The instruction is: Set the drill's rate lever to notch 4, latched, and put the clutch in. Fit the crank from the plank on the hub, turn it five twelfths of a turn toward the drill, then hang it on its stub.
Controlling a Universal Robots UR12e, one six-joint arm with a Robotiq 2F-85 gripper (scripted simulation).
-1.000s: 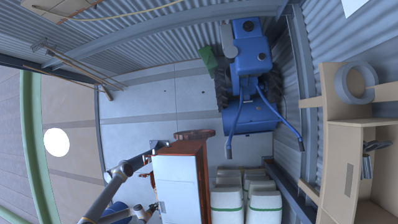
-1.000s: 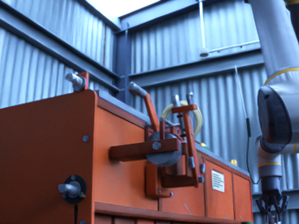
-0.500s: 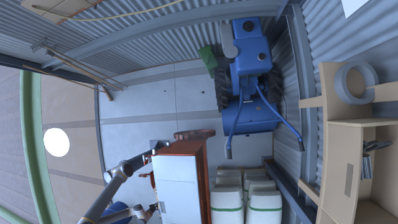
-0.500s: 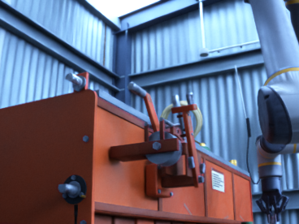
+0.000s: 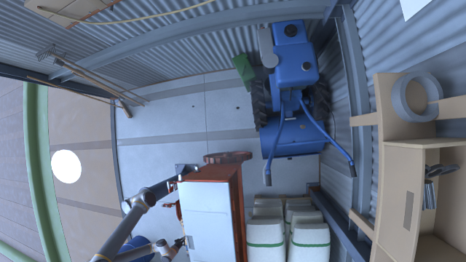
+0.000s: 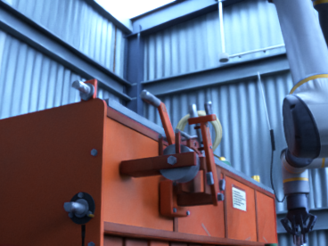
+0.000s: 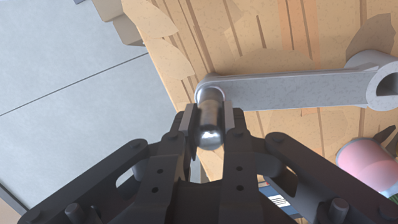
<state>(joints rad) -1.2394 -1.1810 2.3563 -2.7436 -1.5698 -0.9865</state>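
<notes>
The plank and the crank on it are hidden from the side cameras behind the orange drill; only the wrist camera shows them. The grey crank lies flat on the wooden plank, its socket end to the right, and my gripper is closed on its steel handle knob. On the drill's side the rate lever slants up from its notched sector, with an orange bar across it. The hub sits low on the drill's near end and a stub on its top corner.
A blue walk-behind tractor stands beyond the drill by the corrugated wall. White sacks are stacked beside the drill. Wooden shelves fill the right side. A pink cylinder lies on the plank near my gripper.
</notes>
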